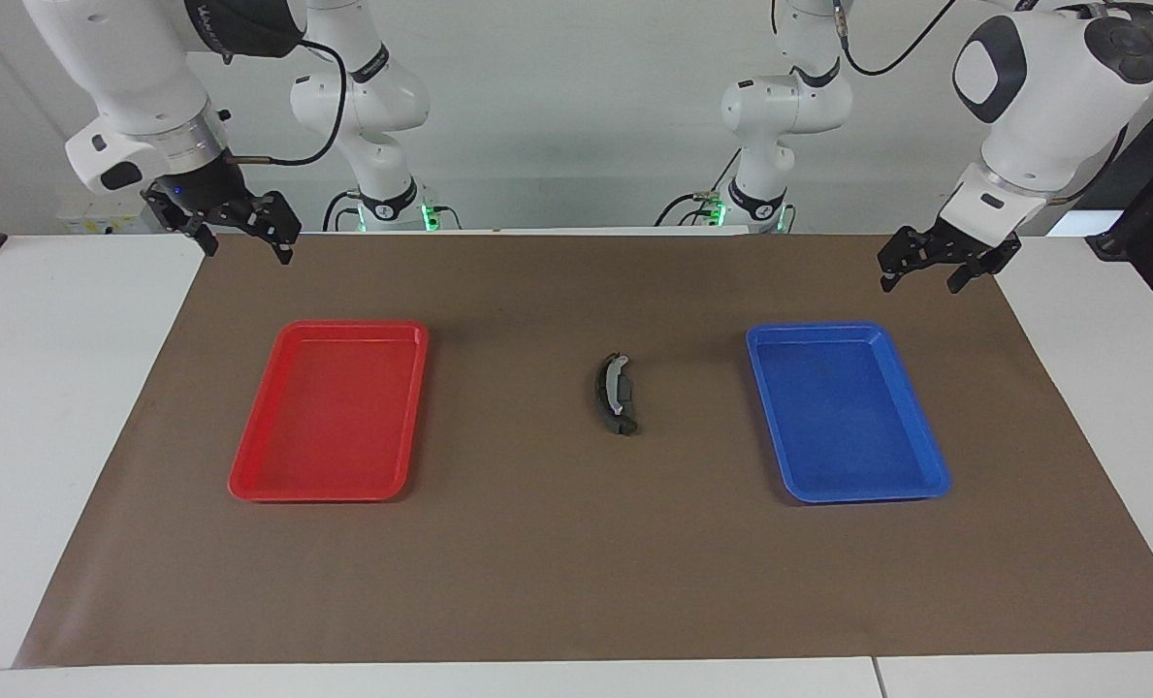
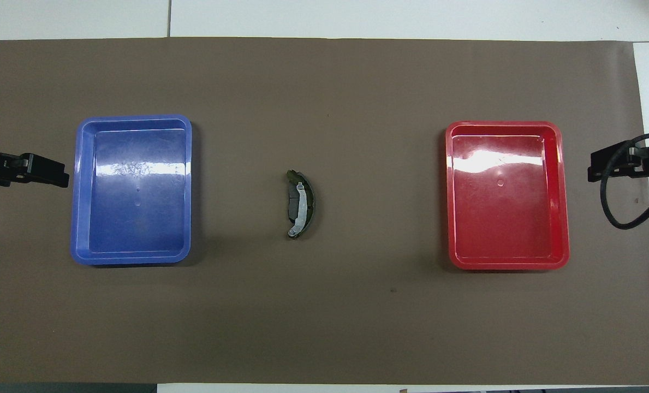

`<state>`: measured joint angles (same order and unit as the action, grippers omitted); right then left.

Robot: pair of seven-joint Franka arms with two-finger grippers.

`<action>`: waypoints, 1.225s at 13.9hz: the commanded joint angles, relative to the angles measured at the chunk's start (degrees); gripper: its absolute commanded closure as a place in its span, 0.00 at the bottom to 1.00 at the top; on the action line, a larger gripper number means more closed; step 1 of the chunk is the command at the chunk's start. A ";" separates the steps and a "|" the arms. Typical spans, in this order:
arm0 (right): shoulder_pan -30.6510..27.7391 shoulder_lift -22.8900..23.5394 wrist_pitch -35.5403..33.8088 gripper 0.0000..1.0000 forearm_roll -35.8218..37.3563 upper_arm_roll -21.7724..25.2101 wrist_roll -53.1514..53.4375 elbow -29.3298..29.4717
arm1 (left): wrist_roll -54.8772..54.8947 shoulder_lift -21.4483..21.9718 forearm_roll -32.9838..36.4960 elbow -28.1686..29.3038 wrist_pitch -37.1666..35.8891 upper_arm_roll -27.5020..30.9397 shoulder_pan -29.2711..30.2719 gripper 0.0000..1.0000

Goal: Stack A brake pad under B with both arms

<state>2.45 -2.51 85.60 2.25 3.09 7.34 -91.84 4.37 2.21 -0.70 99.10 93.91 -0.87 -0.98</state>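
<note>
Black crescent B lies on the A brake pad: stacked, apparently done.
Left gripper and right gripper hang well apart from it, fingers spread, holding nothing.

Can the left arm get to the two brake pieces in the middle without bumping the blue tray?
Probably yes. The left gripper hangs high, open and empty, and could swing over the low blue plastic tray to the long black crescent brake piece and short dark-grey pad lying together.
</note>
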 commanded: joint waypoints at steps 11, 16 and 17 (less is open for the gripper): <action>-0.86 0.49 -2.63 0.00 -1.11 0.77 -1.54 1.57 | -0.33 -0.10 -0.71 -0.13 0.66 -0.28 0.63 0.01; -0.69 0.49 -2.46 0.00 -1.02 0.34 -2.24 1.75 | -0.33 -0.18 -0.71 -0.13 0.66 -0.19 0.63 0.01; -0.60 0.49 -2.28 0.00 -1.02 0.33 -2.24 1.66 | -0.33 -0.10 -0.71 -0.13 0.66 -0.19 0.63 0.01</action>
<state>1.94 -2.37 83.63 2.14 3.58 5.01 -90.86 4.37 2.21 -0.70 99.10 93.92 -0.86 -0.98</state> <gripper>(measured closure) 0.000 0.004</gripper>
